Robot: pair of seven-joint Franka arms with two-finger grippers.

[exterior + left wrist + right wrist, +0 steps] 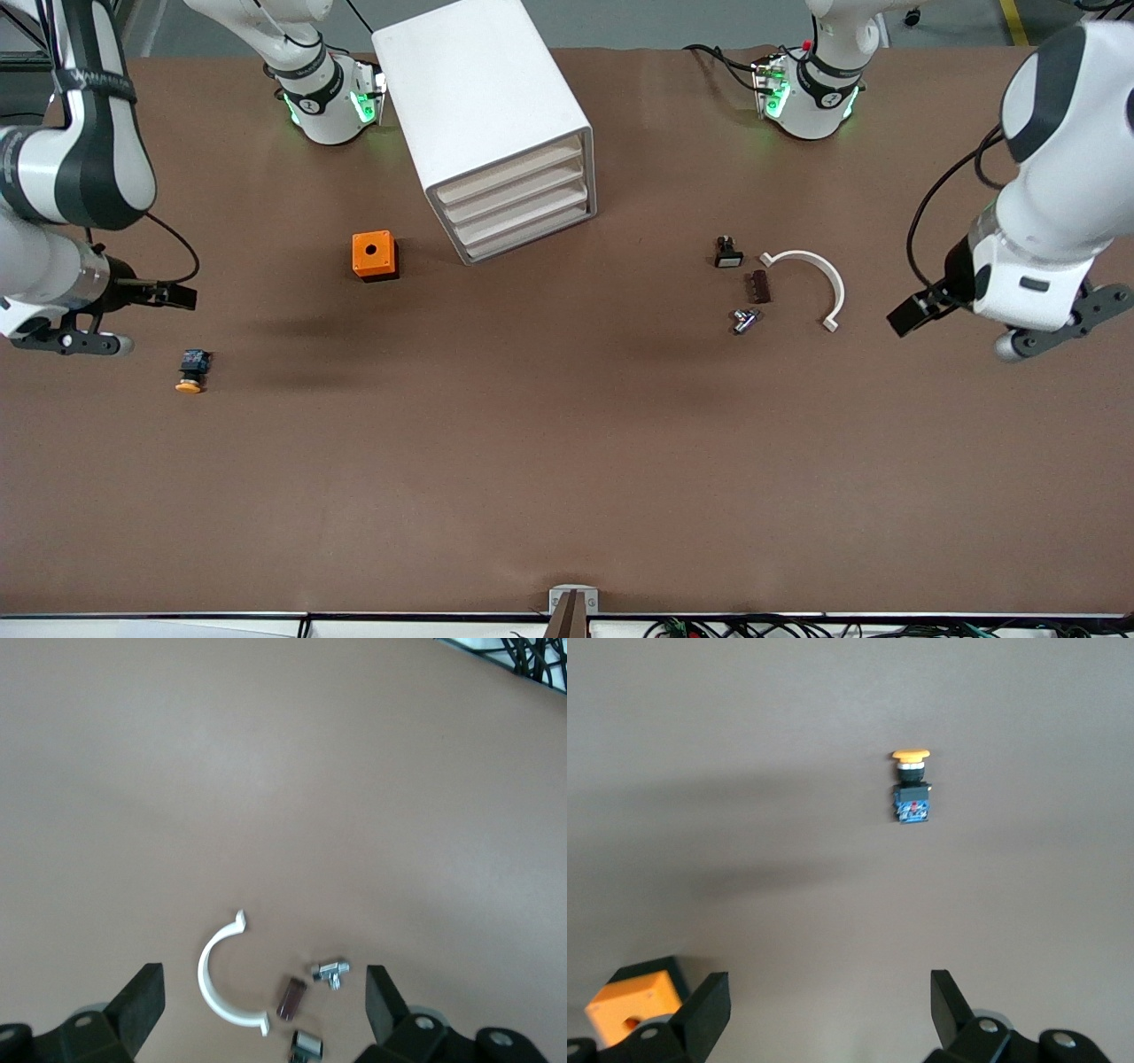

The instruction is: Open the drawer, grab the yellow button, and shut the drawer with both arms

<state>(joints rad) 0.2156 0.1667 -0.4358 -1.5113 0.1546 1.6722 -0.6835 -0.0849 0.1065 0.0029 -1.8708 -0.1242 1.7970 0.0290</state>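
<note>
Near the table edge at the right arm's end, I'm watching the tiny orange-capped button (191, 371) lying on its side on bare tabletop. My right gripper (830, 1014) is hovering released over that end; my left gripper (266, 1005) is hanging released at the other. All three beige-fronted drawers, topmost drawer (509, 171) included, are sitting shut in the white cabinet (483, 106).

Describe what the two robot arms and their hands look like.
Both arms, the left arm and right arm, are glossy white with black joint bands and a loose black cable. The left hand and right hand have black wedge fingers. Bases glow green.
</note>
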